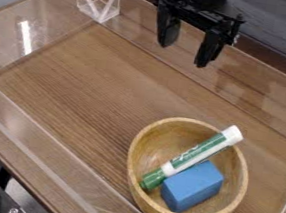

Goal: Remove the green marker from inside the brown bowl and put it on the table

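Lying diagonally in brown bowl (149, 145): green marker (195, 158) | gripper (184, 42) released, empty

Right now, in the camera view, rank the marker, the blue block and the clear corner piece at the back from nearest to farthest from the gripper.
1. Clear corner piece: back left, beside the open gripper.
2. Marker: in the bowl, white tip pointing up toward the gripper.
3. Blue block: in the bowl, in front of the marker, farthest.
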You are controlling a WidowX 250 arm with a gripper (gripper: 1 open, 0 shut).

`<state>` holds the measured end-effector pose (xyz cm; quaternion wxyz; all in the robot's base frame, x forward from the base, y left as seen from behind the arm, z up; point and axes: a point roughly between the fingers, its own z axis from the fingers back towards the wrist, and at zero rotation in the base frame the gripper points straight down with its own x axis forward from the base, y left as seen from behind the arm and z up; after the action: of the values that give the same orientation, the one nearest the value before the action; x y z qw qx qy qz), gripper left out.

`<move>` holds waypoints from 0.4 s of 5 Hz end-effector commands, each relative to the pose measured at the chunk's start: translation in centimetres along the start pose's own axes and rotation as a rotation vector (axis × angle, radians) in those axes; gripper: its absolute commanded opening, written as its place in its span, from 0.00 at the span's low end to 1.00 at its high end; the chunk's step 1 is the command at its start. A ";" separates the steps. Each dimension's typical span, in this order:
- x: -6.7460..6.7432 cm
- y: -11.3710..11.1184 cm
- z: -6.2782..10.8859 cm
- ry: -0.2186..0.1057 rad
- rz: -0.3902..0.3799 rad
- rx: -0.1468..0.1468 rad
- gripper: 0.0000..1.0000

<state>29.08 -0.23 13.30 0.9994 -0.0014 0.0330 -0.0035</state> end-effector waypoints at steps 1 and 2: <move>-0.6 -0.6 -0.6 0.012 -0.009 -0.003 1.00; -2.5 -2.3 -1.1 -0.007 -0.054 -0.011 1.00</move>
<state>26.07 -2.47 10.91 0.9978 -0.0064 0.0594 -0.0289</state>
